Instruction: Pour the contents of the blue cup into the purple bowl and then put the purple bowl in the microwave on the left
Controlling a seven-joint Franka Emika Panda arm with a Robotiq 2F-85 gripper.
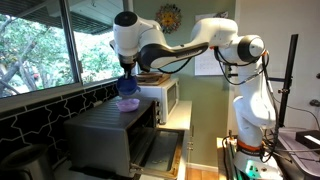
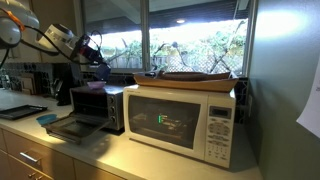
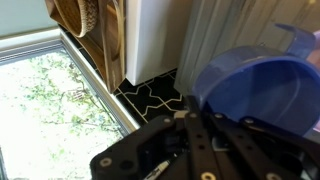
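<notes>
The blue cup [image 1: 128,97] hangs just above the top of the dark microwave [image 1: 105,135], whose door is folded open. My gripper [image 1: 127,80] comes down on the cup from above and is shut on its rim. In the wrist view the cup [image 3: 255,90] fills the right side, with the dark fingers [image 3: 190,115] on its near rim. A lighter blue shape [image 3: 298,38] behind it may be its handle; I cannot tell. In an exterior view my gripper [image 2: 96,58] is above the dark microwave [image 2: 100,105], and the cup is hard to make out there.
A white microwave [image 2: 185,122] with a flat basket [image 2: 195,77] on top stands beside the dark microwave. A window and a black tiled wall [image 3: 150,95] are close behind. A dark tray [image 2: 22,112] and a small blue item [image 2: 47,119] lie on the counter.
</notes>
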